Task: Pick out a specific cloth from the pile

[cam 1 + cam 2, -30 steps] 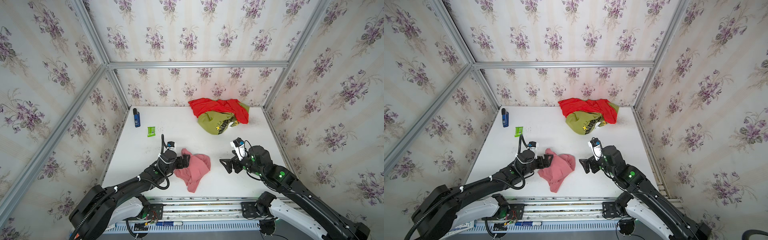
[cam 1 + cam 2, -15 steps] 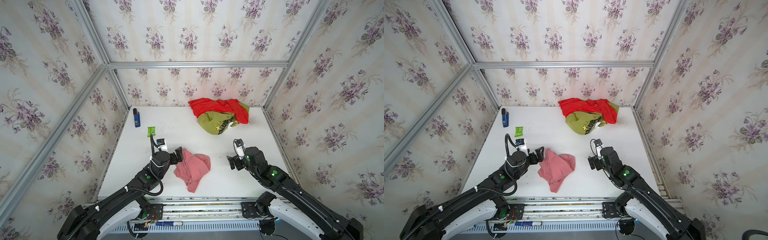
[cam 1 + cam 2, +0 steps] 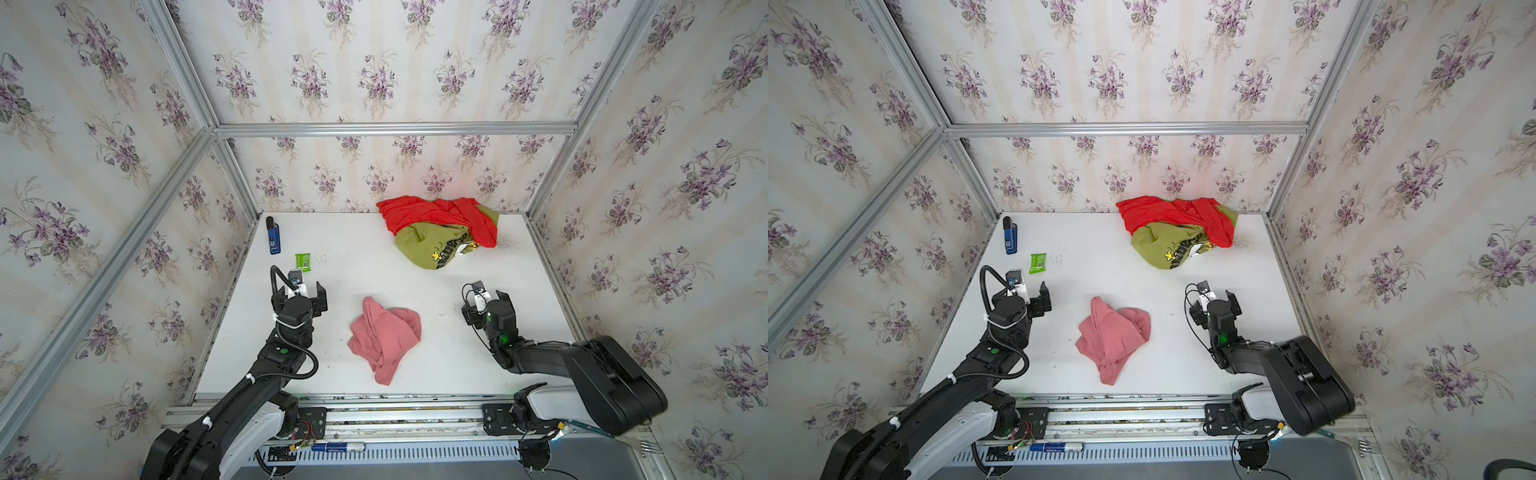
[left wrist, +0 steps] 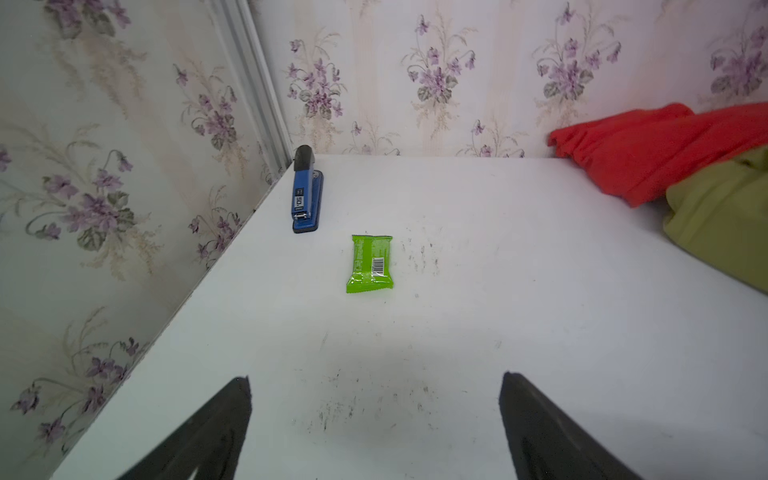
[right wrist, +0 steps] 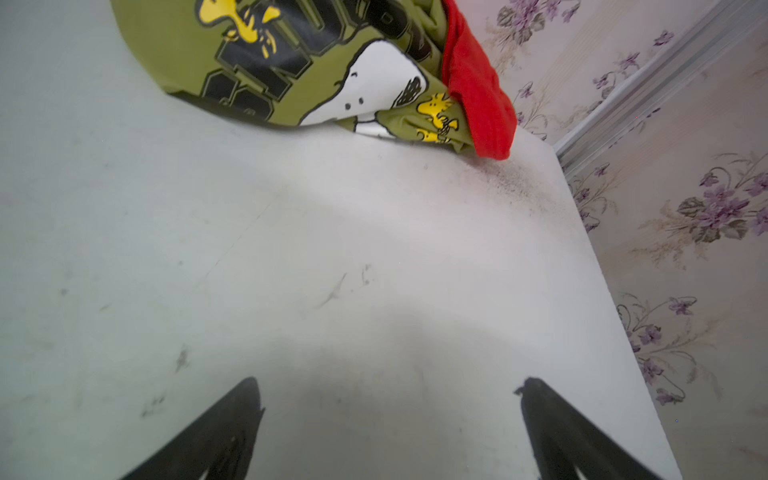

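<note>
The cloth (image 3: 384, 336) (image 3: 1113, 336), plain salmon pink, lies crumpled by itself on the white table (image 3: 365, 266) near the front middle, with nothing touching it. The pile (image 3: 440, 232) (image 3: 1179, 232) sits at the back right: a bright red garment (image 4: 665, 149) (image 5: 478, 83) draped over an olive one (image 4: 727, 216) (image 5: 270, 62) with a yellow-black print. My left gripper (image 3: 301, 297) (image 4: 376, 382) stands open and empty to the left of the cloth, facing the back wall. My right gripper (image 3: 486, 301) (image 5: 388, 384) is open and empty to the cloth's right, pointing toward the pile.
A blue stapler (image 3: 272, 235) (image 4: 305, 195) lies at the back left by the wall. A green snack packet (image 3: 303, 262) (image 4: 370, 264) lies just ahead of my left gripper. Flowered walls with metal frame posts (image 3: 548, 178) close in the table on three sides.
My left gripper has drawn back leftward from the pink cloth's edge and turned toward the back wall. My right gripper has swung from facing the cloth to facing the pile, shifting right.
</note>
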Robot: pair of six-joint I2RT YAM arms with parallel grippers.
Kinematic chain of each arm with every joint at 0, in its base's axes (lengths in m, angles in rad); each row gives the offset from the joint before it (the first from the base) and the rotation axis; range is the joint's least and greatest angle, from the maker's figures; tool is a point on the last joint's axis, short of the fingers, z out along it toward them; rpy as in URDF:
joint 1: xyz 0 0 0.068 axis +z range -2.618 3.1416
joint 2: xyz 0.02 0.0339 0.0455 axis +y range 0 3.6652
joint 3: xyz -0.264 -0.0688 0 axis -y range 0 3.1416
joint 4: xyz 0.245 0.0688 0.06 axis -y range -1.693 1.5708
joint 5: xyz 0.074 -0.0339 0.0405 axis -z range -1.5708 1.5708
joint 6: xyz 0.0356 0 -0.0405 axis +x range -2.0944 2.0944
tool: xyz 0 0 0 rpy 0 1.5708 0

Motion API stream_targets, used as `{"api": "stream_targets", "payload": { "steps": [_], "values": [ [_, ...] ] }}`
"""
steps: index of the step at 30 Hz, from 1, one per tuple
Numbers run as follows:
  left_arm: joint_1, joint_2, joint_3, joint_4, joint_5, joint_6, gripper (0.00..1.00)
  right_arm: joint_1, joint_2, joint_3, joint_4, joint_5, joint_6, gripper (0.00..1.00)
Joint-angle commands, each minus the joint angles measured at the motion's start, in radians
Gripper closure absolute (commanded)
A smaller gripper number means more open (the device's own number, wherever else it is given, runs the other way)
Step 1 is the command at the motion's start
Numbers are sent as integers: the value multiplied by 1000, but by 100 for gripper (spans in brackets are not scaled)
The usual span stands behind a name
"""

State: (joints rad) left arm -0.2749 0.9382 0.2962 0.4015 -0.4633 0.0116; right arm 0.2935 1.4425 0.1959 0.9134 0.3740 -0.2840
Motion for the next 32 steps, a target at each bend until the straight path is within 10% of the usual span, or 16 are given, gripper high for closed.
{"api": "stream_targets", "payload": {
  "steps": [1,8,11,30,32],
  "values": [
    [103,107,-50,317,182,131,5,-75,120,29,378,-37,86,0],
    [198,404,-68,673,287,42,8,-205,122,167,73,-112,240,0],
    [247,383,12,472,347,-9,0,-209,112,192,8,-145,240,0],
    [250,393,6,504,353,-9,3,-255,123,232,-72,-326,230,0],
    [253,393,4,504,359,-8,100,-255,113,221,-58,-327,227,0]
  ]
}}
